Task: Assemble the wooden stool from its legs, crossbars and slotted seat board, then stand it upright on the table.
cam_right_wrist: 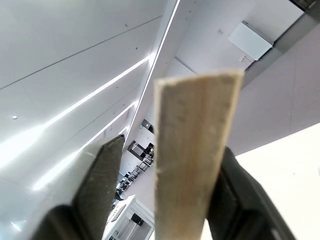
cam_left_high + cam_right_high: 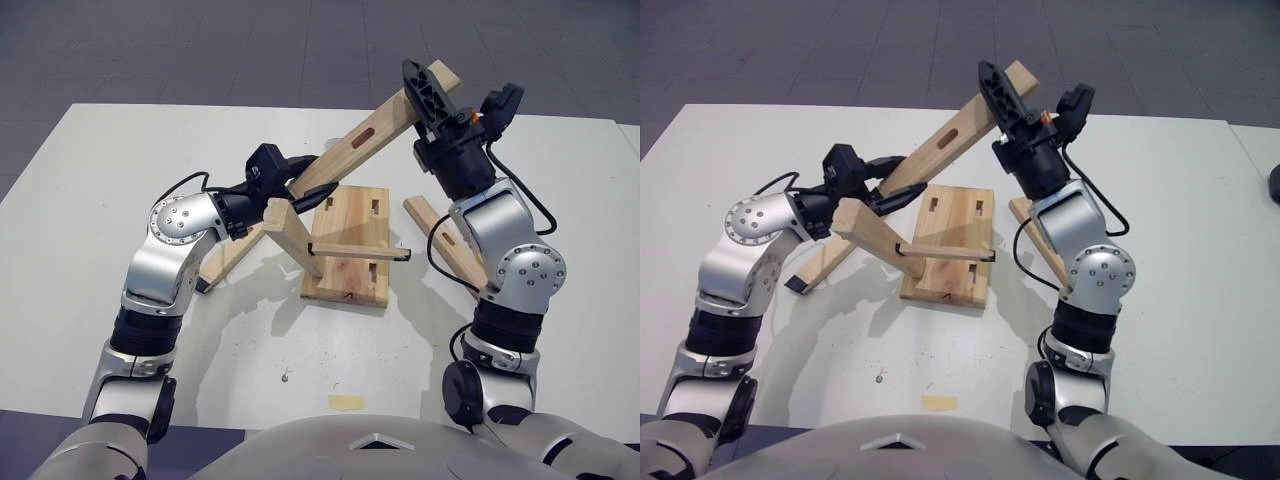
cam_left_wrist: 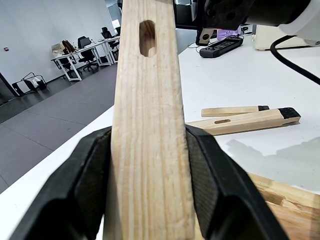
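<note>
Assembly looks barely begun. The left gripper (image 2: 304,182) pinches, and the right gripper (image 2: 432,98) is closing on, one long leg (image 2: 365,135), held slanted above the seat board (image 2: 345,280) with its foot off the table (image 2: 120,160). A second leg (image 2: 293,235) carrying a crossbar (image 2: 360,251) stands tilted on the board, and two more pieces (image 2: 425,217) lie loose beside it.

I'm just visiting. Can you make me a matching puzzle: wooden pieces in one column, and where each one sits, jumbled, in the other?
1 slotted leg
2 seat board
3 crossbar
4 spare leg

A flat on the table, beneath the crossbar
B jutting from a shorter leg
C on the table, right of the seat board
D clamped by left gripper, with right gripper closing on it

Pairs: 1-D, 2-A, 3-B, 4-C
</note>
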Motion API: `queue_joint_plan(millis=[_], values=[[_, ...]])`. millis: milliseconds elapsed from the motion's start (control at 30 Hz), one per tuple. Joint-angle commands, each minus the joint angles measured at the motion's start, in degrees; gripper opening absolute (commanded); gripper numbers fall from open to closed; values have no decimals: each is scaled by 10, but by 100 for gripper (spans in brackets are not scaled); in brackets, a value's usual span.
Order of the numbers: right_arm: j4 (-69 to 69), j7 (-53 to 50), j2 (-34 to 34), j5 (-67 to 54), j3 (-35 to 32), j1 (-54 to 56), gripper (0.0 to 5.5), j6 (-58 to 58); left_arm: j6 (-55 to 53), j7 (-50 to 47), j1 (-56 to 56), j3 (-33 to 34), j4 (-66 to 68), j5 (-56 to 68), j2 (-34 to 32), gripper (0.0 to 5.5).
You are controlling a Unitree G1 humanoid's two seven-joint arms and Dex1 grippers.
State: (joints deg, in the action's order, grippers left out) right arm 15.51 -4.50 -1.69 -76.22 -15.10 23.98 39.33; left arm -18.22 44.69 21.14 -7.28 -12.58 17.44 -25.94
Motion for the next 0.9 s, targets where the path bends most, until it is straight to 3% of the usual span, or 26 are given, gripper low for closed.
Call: queue_joint_plan(millis=[33, 200, 467, 500, 733, 900], values=[[11, -23, 7, -13, 0, -9, 170, -7, 5, 2, -5, -4, -12, -4, -2, 205], [22, -25, 13, -16, 2, -21, 102, -20, 7, 4, -5, -1, -6, -6, -3, 205], [48, -31, 25, 4, -11, -37, 102, -69, 20, 15, 29, 13, 39, -3, -6, 205], [51, -33, 23, 9, -17, -39, 102, -77, 19, 18, 37, 16, 45, -1, -7, 241], [28, -33, -20, 28, -76, -17, 102, -129, 29, 12, 77, 84, 90, 12, -32, 363], [3, -23, -74, 39, -101, -13, 102, -125, -50, 12, 88, 184, 51, 104, -73, 450]])
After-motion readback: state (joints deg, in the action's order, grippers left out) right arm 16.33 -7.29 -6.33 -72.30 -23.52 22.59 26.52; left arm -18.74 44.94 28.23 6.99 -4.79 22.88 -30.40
